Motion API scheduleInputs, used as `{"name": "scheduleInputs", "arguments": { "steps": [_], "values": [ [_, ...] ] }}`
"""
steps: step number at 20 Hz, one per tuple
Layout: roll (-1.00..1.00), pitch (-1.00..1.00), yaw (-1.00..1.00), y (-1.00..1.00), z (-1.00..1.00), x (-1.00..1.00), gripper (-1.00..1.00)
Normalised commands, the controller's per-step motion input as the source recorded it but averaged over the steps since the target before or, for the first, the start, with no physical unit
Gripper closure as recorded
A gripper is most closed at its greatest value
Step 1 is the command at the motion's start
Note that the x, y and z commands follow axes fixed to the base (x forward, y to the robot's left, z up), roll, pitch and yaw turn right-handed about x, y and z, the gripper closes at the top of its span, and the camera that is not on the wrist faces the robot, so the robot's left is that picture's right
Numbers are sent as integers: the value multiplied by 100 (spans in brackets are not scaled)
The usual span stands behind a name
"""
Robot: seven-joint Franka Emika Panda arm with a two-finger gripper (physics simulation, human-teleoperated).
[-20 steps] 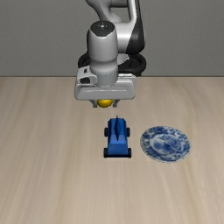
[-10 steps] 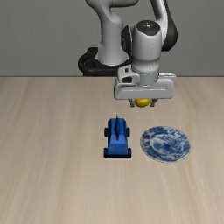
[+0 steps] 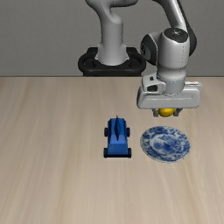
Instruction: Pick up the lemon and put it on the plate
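Car [image 3: 117, 139]: blue, upright on its wheels, resting on the table [image 3: 44, 175] near the middle of the surface. Long axis aligned from far table edge to near table edge. Table: light wood grain, flat, spanning the full width. Wall [image 3: 35, 35]: plain grey, behind the far table edge.

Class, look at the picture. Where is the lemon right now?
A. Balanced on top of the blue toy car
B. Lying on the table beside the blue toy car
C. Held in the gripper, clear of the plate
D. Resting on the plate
C: the lemon sits clamped between the fingers of the gripper, while the plate lies bare and the blue toy car carries nothing.
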Motion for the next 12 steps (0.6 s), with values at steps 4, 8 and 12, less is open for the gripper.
{"name": "scheduleInputs", "arguments": {
  "steps": [4, 8, 12],
  "values": [
    [0, 0, 0, 25, 0, 75, 100],
    [0, 0, 0, 0, -50, -50, 100],
    [0, 0, 0, 0, -100, 0, 100]
  ]
}}
